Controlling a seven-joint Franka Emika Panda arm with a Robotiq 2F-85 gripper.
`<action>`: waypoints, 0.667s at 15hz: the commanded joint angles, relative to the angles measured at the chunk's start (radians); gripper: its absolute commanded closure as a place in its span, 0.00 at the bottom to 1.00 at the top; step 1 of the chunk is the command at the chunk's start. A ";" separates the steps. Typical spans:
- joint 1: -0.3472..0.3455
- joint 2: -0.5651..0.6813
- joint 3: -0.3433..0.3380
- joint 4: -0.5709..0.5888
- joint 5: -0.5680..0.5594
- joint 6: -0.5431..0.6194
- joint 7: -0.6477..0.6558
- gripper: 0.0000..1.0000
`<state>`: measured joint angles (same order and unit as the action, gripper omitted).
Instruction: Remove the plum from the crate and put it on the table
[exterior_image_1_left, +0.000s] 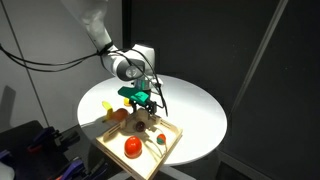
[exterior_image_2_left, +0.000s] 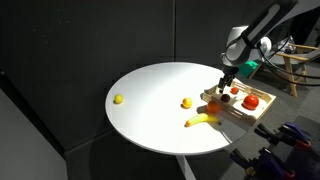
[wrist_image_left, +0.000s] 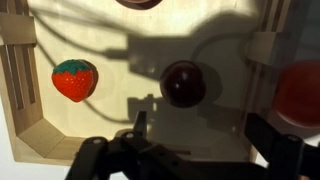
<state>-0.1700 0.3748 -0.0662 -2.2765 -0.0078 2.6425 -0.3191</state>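
Observation:
In the wrist view the dark maroon plum (wrist_image_left: 183, 84) lies on the floor of the light wooden crate (wrist_image_left: 20, 95). My gripper (wrist_image_left: 200, 135) hangs above it, open, and the plum sits just beyond the gap between the two fingers with nothing held. In both exterior views the gripper (exterior_image_1_left: 146, 99) (exterior_image_2_left: 227, 86) hovers over the crate (exterior_image_1_left: 171, 134) (exterior_image_2_left: 262, 109), which stands at the edge of the round white table (exterior_image_1_left: 195, 105) (exterior_image_2_left: 160, 95). The plum shows as a small dark ball there.
A red strawberry (wrist_image_left: 76, 79) lies in the crate's left part and a bigger red-orange fruit (wrist_image_left: 300, 92) (exterior_image_2_left: 251, 101) (exterior_image_1_left: 132, 147) on the right. On the table lie a banana (exterior_image_2_left: 203, 120), an orange ball (exterior_image_2_left: 186, 102) and a lemon (exterior_image_2_left: 119, 99).

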 joint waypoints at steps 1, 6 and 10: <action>-0.008 -0.006 0.007 -0.006 -0.010 0.009 0.000 0.00; -0.012 -0.001 0.003 -0.013 -0.013 0.036 -0.002 0.00; -0.017 0.003 -0.002 -0.018 -0.013 0.037 -0.003 0.00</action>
<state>-0.1701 0.3799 -0.0698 -2.2812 -0.0079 2.6585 -0.3191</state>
